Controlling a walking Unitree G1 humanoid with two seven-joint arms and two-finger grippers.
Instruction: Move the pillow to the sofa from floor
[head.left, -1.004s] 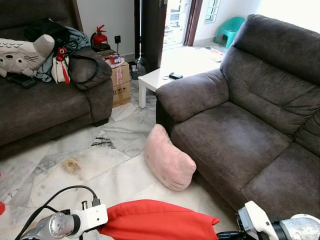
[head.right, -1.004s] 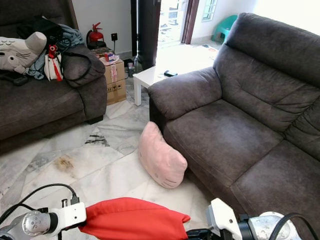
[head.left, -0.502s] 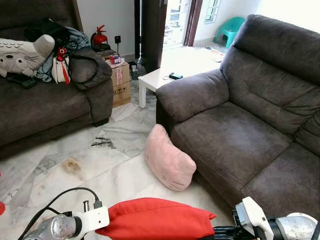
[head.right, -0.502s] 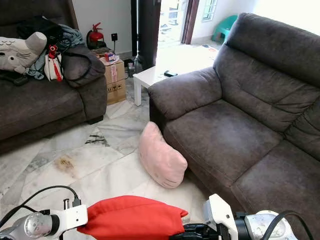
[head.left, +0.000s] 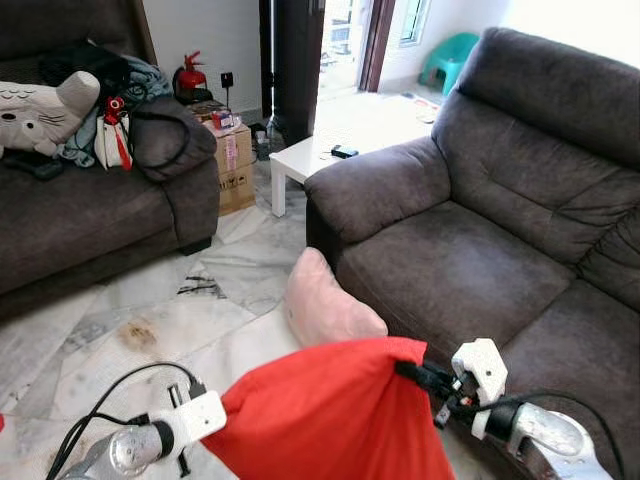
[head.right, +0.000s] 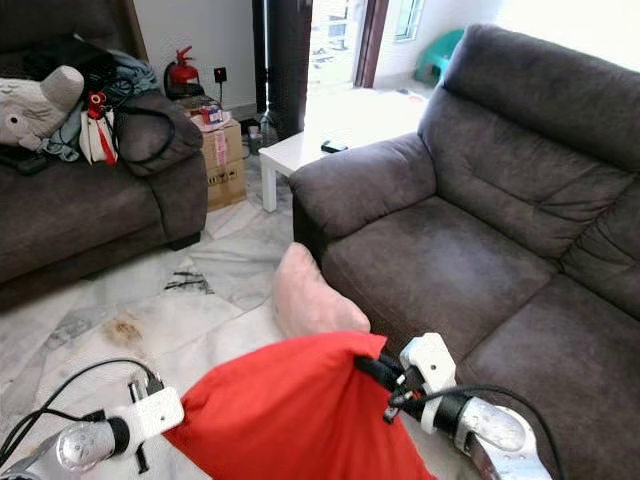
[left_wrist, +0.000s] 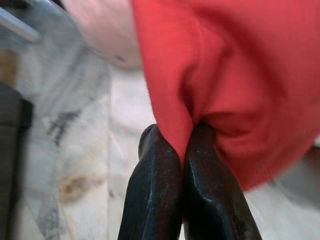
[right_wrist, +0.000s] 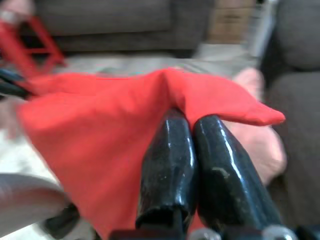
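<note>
I hold a red pillow (head.left: 335, 415) in the air, low in front of me. My left gripper (left_wrist: 184, 145) is shut on its left edge, and my right gripper (right_wrist: 192, 125) is shut on its upper right corner (head.left: 410, 368). A pink pillow (head.left: 325, 305) lies on the marble floor behind it, leaning against the front of the dark grey sofa (head.left: 470, 270) on my right; the red pillow hides its lower part. The sofa's seat cushions are bare.
A second dark sofa (head.left: 80, 210) on my left carries a plush toy, bags and clothes. Behind stand a cardboard box (head.left: 238, 160), a low white table (head.left: 310, 155), a red fire extinguisher (head.left: 192, 72) and a teal stool (head.left: 450, 55). Marble floor (head.left: 190, 310) lies between the sofas.
Both grippers have moved the red pillow farther into view, so it now covers part of the pink pillow. The right arm has swung forward and inward.
</note>
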